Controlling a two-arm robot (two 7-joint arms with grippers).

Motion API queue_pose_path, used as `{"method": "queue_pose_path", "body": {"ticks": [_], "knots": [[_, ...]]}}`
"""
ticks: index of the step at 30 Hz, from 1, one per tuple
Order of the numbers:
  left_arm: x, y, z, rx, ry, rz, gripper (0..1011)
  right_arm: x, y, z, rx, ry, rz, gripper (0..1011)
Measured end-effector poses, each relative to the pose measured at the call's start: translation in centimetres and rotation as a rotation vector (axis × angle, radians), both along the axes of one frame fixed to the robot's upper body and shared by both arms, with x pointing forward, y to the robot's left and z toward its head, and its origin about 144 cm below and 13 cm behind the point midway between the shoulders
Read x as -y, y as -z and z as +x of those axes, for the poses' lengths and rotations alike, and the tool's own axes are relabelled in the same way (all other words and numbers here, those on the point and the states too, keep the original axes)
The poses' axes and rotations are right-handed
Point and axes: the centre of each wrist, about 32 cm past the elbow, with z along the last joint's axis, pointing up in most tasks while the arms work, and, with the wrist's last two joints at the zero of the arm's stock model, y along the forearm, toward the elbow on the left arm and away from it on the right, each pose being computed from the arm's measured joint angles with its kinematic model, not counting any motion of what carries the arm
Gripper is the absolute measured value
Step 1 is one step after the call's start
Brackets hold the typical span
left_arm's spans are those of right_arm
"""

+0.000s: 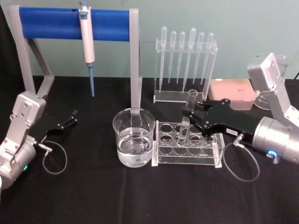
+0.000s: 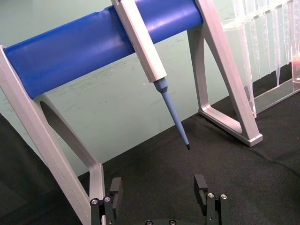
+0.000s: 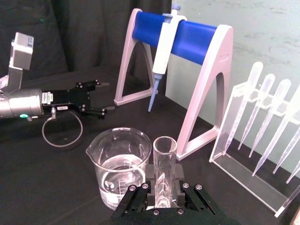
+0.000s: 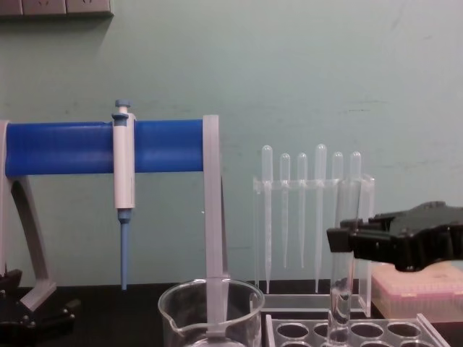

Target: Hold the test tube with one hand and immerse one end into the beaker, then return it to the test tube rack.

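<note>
The test tube [image 1: 186,122] stands upright with its lower end at a middle-row hole of the clear tube rack [image 1: 188,161]. My right gripper [image 1: 188,112] is shut on the tube's upper part, coming in from the right. In the right wrist view the test tube [image 3: 164,165] sits clamped between the fingers [image 3: 180,174]. In the chest view the test tube [image 4: 340,289] rises through the right gripper [image 4: 340,241]. The beaker [image 1: 133,138], partly filled with clear liquid, stands just left of the rack. My left gripper [image 1: 71,118] rests open at the far left, holding nothing.
A blue-barred stand [image 1: 74,24] with a hanging pipettor [image 1: 87,39] is behind the beaker. A clear pipette rack [image 1: 184,70] holds several plastic pipettes at the back. A pink tip box [image 1: 232,93] sits at the back right. Black cloth covers the table.
</note>
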Motion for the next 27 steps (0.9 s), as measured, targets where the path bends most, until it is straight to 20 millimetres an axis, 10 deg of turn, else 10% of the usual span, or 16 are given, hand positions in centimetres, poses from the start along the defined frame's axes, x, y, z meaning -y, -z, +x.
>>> {"method": "queue_pose_path", "body": {"ticks": [27], "knots": [[0.0, 0.0, 0.0, 0.0, 0.0, 0.0, 1000, -0.6, 2.2, -0.2, -0.018, 0.003, -0.018, 222]]}}
